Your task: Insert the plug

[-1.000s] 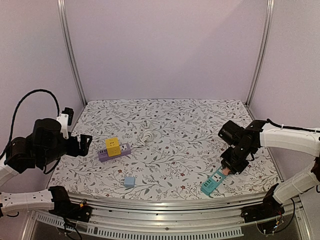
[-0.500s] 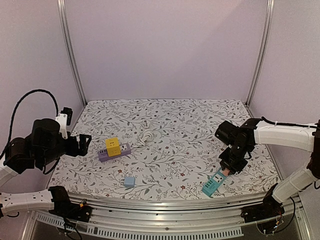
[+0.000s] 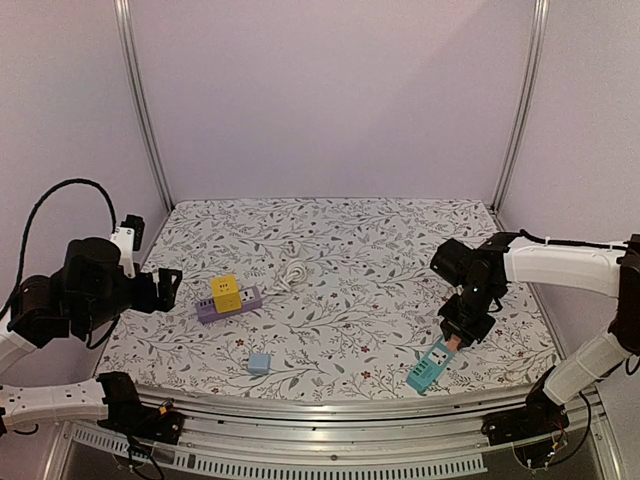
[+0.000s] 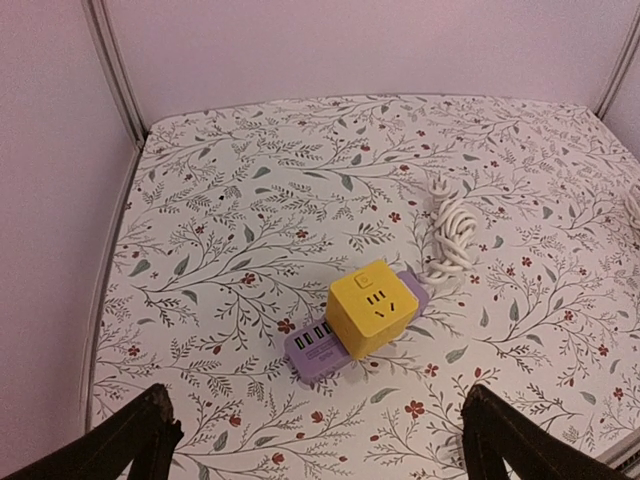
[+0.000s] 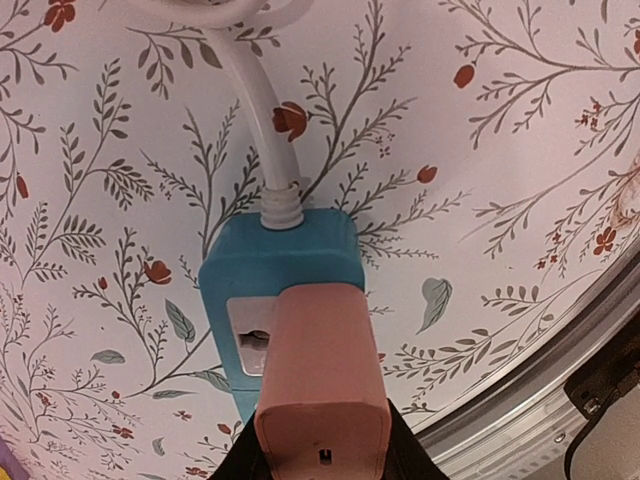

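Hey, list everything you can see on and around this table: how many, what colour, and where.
table cover: one, white floral print, under everything
frame posts: two, silver, back corners
purple power strip: one, purple, left of centre
yellow cube adapter: one, yellow, sitting on the purple power strip
blue cube: one, light blue, near the front edge, left of centre
coiled cable: one, white, centre
teal power strip: one, teal, front right
cord: one, white, leaving the teal power strip's end
plug: one, pink, over the teal power strip
left claw: one, black, open, at the left edge
right claw: one, black, shut on the plug
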Controlling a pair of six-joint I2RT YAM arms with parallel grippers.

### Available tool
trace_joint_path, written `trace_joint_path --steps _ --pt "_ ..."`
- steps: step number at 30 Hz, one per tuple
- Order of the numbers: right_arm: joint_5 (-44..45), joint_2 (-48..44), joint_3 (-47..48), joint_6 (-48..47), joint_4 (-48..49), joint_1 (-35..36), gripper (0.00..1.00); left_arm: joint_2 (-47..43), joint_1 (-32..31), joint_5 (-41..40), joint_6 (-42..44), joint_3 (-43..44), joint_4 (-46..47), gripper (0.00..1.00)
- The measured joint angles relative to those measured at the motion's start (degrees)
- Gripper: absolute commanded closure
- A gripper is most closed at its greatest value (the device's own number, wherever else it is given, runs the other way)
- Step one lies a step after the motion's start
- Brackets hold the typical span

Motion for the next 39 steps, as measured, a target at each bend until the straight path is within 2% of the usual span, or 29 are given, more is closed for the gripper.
trace_joint_path --steps 7,18,23,39 --pt "-0.4 3.3 3.1 -4.5 -2.1 -0.3 1.0 0.2 0.0 0.1 0.0 -0.1 0.1 0.0" --pt "1.9 19.4 21.7 -20.8 -6.6 1.3 1.0 0.9 -0.1 0.4 0.5 -0.1 0.3 0.0" --pt "2.1 23.8 27.3 -25.9 -7.4 3.0 1.0 1.0 -0.1 0.9 0.6 -0.1 0.3 0.0" --pt "2.0 22.1 24.6 -29.6 -4.2 3.0 0.98 1.3 -0.1 2.4 1.1 -0.5 0.6 0.0"
